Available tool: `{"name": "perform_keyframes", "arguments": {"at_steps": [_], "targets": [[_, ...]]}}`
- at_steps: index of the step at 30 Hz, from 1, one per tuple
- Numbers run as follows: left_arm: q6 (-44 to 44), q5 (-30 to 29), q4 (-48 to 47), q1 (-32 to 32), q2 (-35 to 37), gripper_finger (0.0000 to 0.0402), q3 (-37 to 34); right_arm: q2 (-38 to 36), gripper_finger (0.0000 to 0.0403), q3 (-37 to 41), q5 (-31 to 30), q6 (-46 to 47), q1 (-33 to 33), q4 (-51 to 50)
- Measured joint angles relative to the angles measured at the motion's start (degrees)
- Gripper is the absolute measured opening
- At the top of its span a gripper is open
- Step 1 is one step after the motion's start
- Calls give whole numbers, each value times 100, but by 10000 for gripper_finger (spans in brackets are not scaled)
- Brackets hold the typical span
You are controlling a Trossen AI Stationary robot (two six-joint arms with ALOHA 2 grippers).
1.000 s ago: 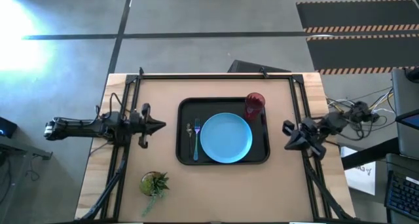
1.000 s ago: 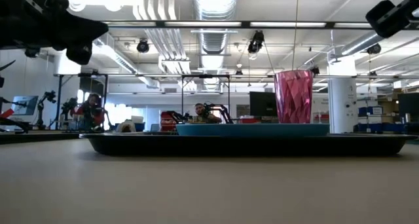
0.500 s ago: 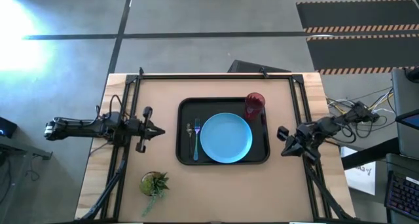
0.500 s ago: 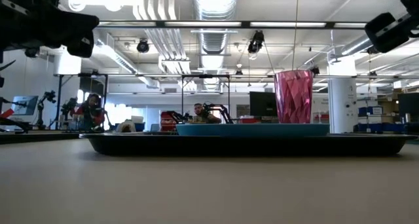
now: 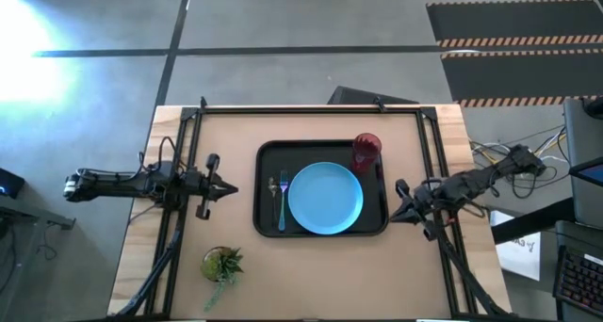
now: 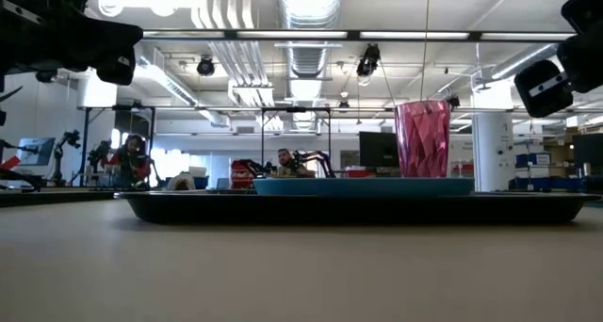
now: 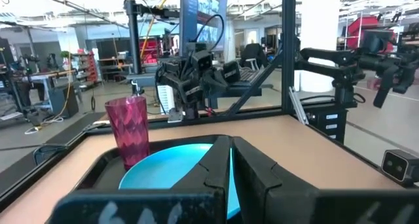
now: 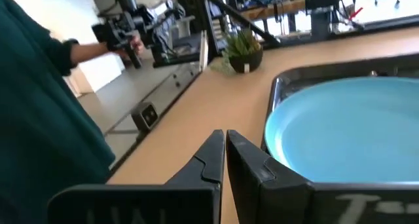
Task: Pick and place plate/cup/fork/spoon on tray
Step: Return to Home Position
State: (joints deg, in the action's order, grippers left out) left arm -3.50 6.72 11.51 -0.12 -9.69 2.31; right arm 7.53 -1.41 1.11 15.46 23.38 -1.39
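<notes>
- We see plate, cup, fork and spoon inside the tray, frame centre.
- Left gripper and right gripper have fingers together, empty.
- The right gripper, well higher than the tray's rim, can't nudge it from there.

- A small green potted plant stands on my table toward the front edge, on my left side.
- Someone's teal sleeve shows beside the table.
- People sit at desks in the room beyond.
</notes>
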Motion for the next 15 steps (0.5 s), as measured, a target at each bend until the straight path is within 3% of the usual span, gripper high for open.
{"name": "perform_keyframes", "arguments": {"at_steps": [7, 11, 15], "targets": [[14, 0, 4, 0, 4, 0, 0, 414, 9, 0, 19, 57, 0, -5], [13, -7, 7, 0, 9, 0, 0, 540, 9, 20, 59, -1199, 0, 229], [10, -9, 6, 0, 10, 0, 0, 470, 9, 17, -372, -1957, -2, 401]]}}
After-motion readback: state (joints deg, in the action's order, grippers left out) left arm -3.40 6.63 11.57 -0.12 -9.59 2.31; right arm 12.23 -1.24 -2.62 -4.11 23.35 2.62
